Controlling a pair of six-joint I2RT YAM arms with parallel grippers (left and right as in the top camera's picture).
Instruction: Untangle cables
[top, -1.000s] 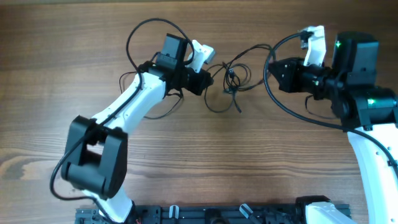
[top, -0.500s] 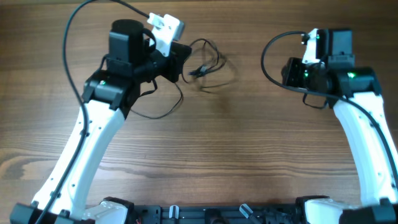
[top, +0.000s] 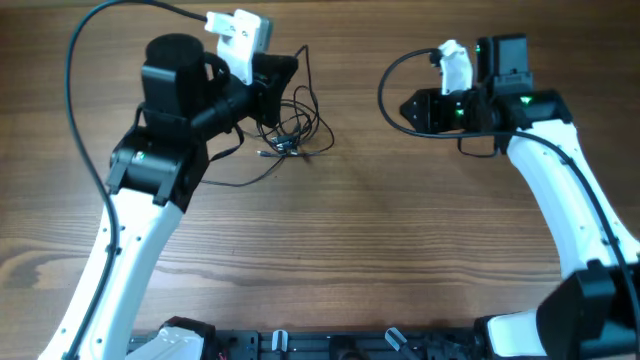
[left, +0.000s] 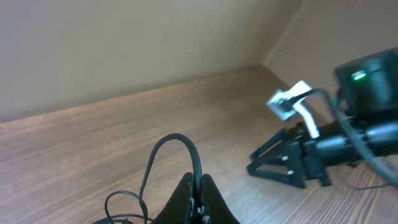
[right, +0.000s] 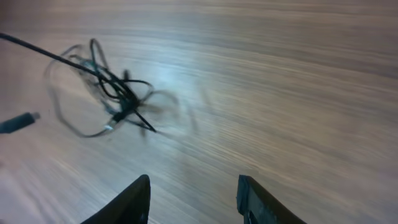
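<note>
Pinched shut on one strand of the thin black cables (top: 290, 135), the left gripper (top: 290, 72) hangs over the far left part of the wooden table (top: 400, 250). The rest of the bundle lies just below and beside it as a loose knot of loops. In the left wrist view the two fingertips meet on the wire and a single loop arches up from the pinch, which suggests the strand is held clear of the table so that the knot trails from it rather than lying flat. Across the table, well apart from the tangle, the right gripper (top: 412, 105) has its jaws spread with nothing between them and points toward the bundle. Its own camera looks between the parted fingers at bare wood, with the knot farther off to the left and somewhat blurred.

The hold appears to act as an anchor: one end is fixed on the left, so the free hand can take another strand and draw it away. The job looks to be partly done, since the other wires cross one another in a single cluster but one cable already lies separate under the left arm. The next move would probably need the right jaws to close on one wire only. These strands are fine and springy, so catching two together or dragging the whole knot seems the likeliest slip.
</note>
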